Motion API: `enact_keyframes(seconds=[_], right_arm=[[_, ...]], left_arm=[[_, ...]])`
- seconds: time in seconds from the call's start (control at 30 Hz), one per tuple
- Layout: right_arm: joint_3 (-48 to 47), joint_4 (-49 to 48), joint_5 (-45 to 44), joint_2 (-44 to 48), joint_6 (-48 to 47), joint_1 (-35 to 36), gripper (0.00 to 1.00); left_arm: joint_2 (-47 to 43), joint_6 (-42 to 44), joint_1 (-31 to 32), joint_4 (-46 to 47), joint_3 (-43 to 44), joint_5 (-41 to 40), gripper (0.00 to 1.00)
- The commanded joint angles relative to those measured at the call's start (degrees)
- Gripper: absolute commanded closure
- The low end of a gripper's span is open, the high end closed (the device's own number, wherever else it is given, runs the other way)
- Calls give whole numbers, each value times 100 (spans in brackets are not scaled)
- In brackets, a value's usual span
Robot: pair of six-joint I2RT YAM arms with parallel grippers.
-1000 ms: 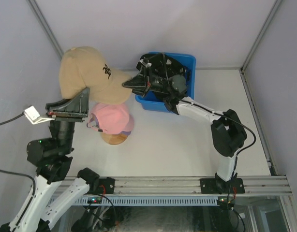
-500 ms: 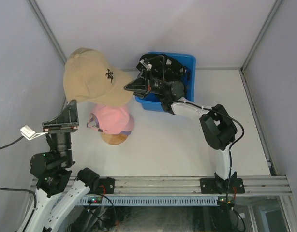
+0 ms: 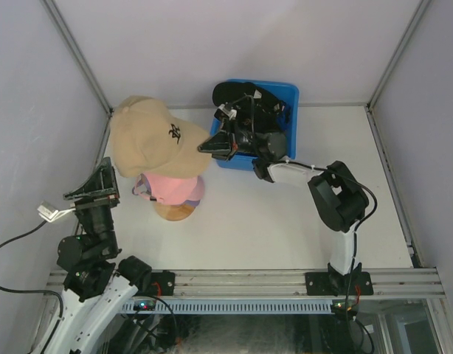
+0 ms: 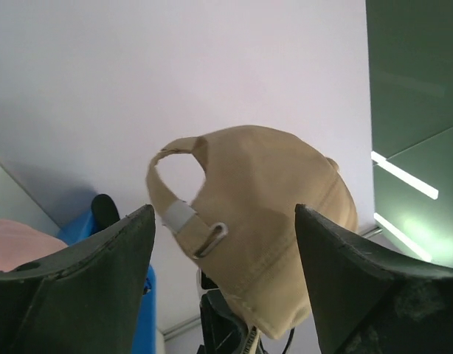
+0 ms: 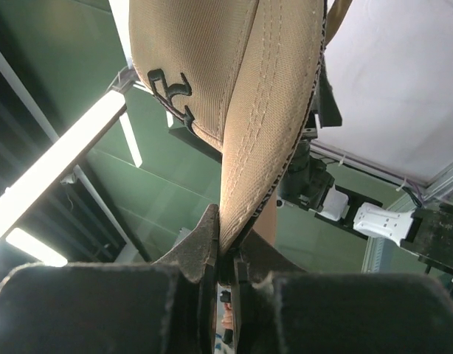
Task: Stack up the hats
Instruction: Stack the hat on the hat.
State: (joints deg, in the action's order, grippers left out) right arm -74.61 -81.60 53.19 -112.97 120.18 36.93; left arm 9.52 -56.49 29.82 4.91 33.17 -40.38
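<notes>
A tan cap (image 3: 156, 140) with a black mark hangs above the table. My right gripper (image 3: 212, 144) is shut on its brim tip. In the right wrist view the brim (image 5: 241, 147) runs down into the closed fingers of that gripper (image 5: 226, 247). The cap's crown overlaps a pink cap (image 3: 175, 188) that sits on a round wooden stand (image 3: 175, 212). My left gripper (image 3: 94, 188) is open to the left of both caps and touches neither. Its wrist view shows the tan cap's back strap (image 4: 184, 217) beyond the spread gripper (image 4: 224, 212).
A blue bin (image 3: 285, 94) stands at the back, with dark hats (image 3: 245, 99) in it and the right arm reaching over it. Grey walls close in the left, back and right. The arm bases and a rail run along the near edge.
The left gripper has opened wider and drawn back toward the near left, away from the tan cap. The right gripper has carried the cap rightward and nearer, over the pink cap.
</notes>
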Motion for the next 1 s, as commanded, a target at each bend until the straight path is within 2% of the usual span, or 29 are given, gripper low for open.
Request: enact_keyframes(seconds=[0.0,0.2,0.33,0.53,0.73,0.97], right_arm=[[53,-497,39,795,1754,-104,100],[385,-497,96,1279,1753,-150,100],[735,-497,122,1536,1763,-125,100],[1009,-497,151,1836,1746,-55,100],[1155,-496,164,2152,1763,-54,100],[1315,-492,178,2367,1772,-71,100]], left_arm=[[-88,-591,14,106,-28,-131,19],[-251,-992,7,-133,-96,-110,12],[-278,-1108,10,291,-265,76,9],[150,-1101,11,934,-85,1011,8],[463,-1272,6,1131,131,1920,8],[419,-1624,4,1475,-152,2412,10]])
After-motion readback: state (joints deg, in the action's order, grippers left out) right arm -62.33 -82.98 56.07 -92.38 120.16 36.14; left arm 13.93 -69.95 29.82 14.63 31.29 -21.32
